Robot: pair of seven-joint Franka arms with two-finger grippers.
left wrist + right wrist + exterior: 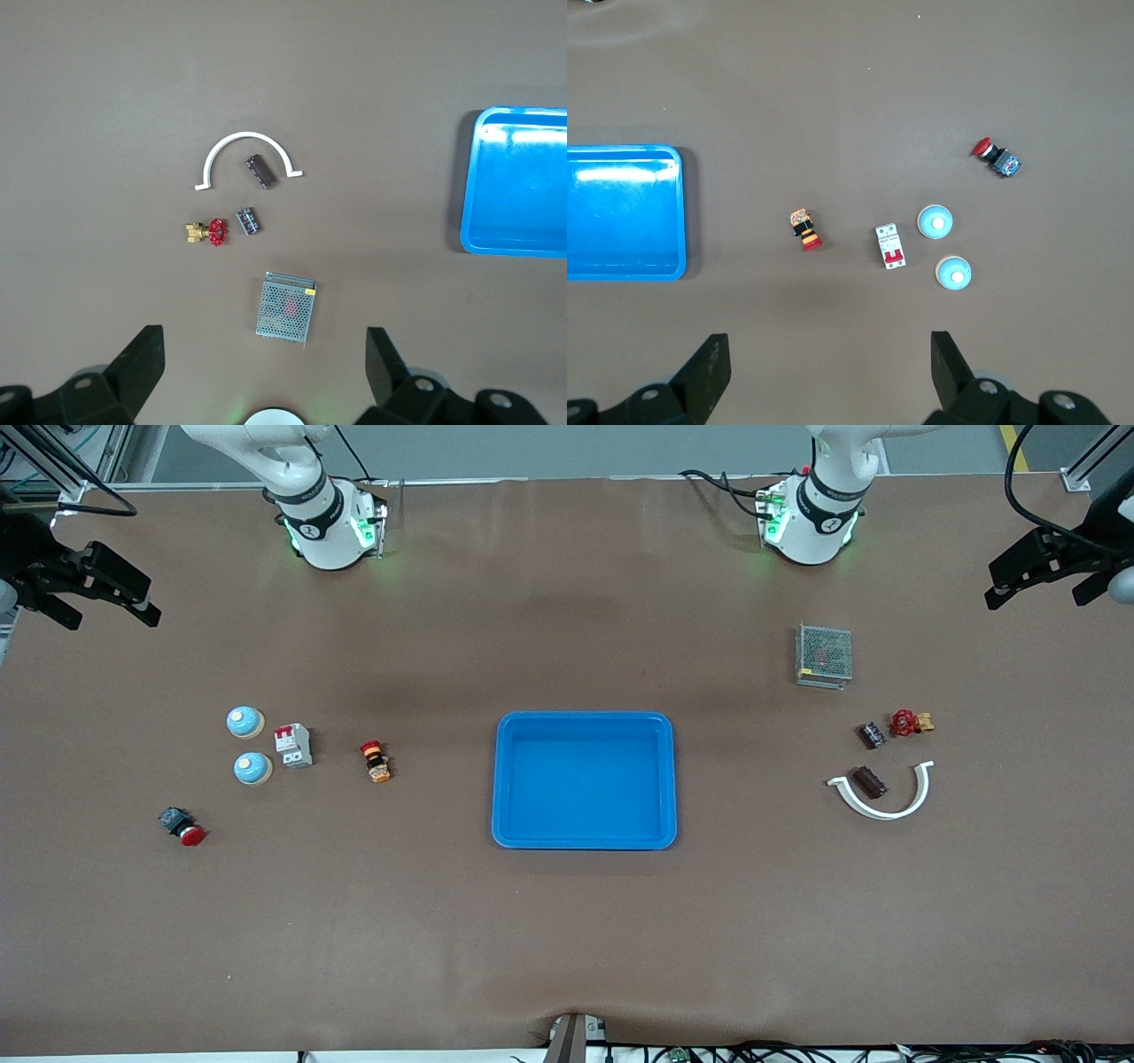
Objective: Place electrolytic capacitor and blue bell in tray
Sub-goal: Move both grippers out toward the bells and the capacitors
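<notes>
The shallow bright-blue tray (pixel 668 779) lies flat and empty at the middle of the table. Two dark cylindrical electrolytic capacitors lie on their sides toward the left arm's end: one (pixel 873 735) beside a red-handled valve, the other (pixel 869 781) inside a white arc's curve. Two round blue bells (pixel 245 722) (pixel 252 768) stand upright, near each other, toward the right arm's end.

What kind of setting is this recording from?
Likely a robotics lab bench: two arms' bases stand along a brown-covered table, with a blue tray, two blue bells and small electrical parts such as a circuit breaker.
</notes>
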